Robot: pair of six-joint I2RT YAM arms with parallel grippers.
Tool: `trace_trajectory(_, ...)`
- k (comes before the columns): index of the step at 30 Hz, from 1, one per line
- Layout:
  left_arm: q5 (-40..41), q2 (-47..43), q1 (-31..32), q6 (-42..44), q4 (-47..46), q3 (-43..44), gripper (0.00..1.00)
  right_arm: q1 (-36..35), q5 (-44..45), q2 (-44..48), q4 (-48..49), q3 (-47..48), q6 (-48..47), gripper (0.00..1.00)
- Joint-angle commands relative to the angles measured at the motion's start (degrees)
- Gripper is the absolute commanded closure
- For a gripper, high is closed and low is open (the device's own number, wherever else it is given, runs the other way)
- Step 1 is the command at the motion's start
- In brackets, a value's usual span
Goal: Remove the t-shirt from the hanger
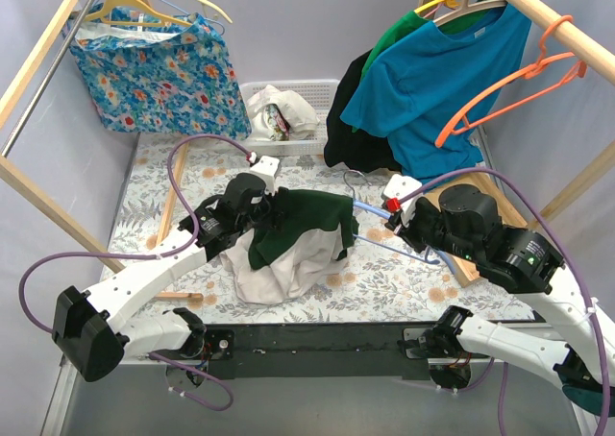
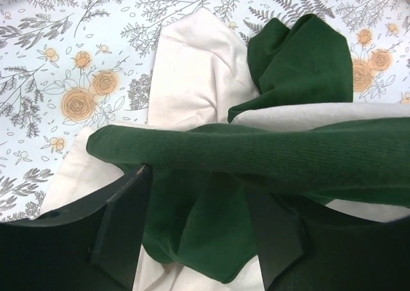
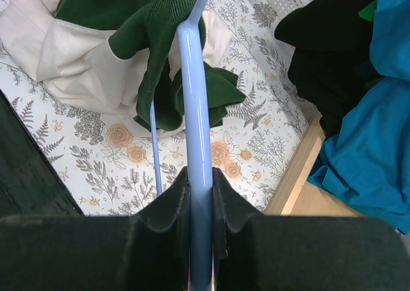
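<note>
The green and cream t-shirt [image 1: 306, 223] lies bunched on the flowered table, with one end of the light blue hanger [image 1: 369, 210] still inside it. My right gripper [image 1: 392, 217] is shut on the hanger's thick arm [image 3: 192, 99], which runs from the jaws into the green collar [image 3: 160, 22]. My left gripper [image 1: 271, 204] sits at the shirt's left side. In the left wrist view its fingers [image 2: 122, 214] stand apart, the gripper [image 2: 198, 179] open. Loose green cloth [image 2: 211, 227] hangs between them and the shirt's green shoulder [image 2: 269, 156] crosses just ahead of the tips.
A wooden rail at the back right holds a teal shirt [image 1: 447, 81], a black garment [image 1: 351, 133] and an orange hanger [image 1: 509, 81]. A floral garment [image 1: 159, 76] hangs back left. A white basket [image 1: 312, 95] stands behind. A wooden board [image 1: 461, 263] lies under the right arm.
</note>
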State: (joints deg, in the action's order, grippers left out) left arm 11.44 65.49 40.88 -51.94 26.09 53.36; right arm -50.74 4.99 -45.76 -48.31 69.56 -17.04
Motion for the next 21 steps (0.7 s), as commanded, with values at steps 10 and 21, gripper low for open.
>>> trace_trajectory(10,-8.9,-1.8,0.0,-3.1,-6.5,-3.1,1.00,-0.1,2.6,1.2,6.7,0.2,1.6,0.99)
trace_trajectory(21,5.2,3.0,-8.5,-6.5,-3.8,3.3,1.00,-0.1,6.7,7.1,5.5,-3.6,4.1,0.99)
